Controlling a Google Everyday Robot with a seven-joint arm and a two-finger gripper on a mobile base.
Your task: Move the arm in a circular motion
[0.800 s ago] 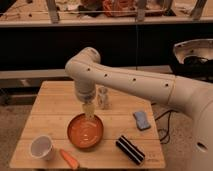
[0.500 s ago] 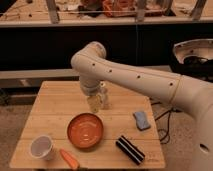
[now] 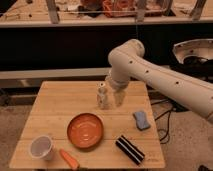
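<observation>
One glossy tubular arm (image 3: pixel 150 72), tool (image 3: pixel 119 96) over table (image 3: pixel 55 102)

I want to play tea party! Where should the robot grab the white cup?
Probably pinch one wall over the rim, coming straight down from above: the white cup stands upright with its mouth open. The carrot lies close beside it, so a sideways approach looks cramped. The gripper hangs at the table's far side, beside the small clear bottle.
</observation>
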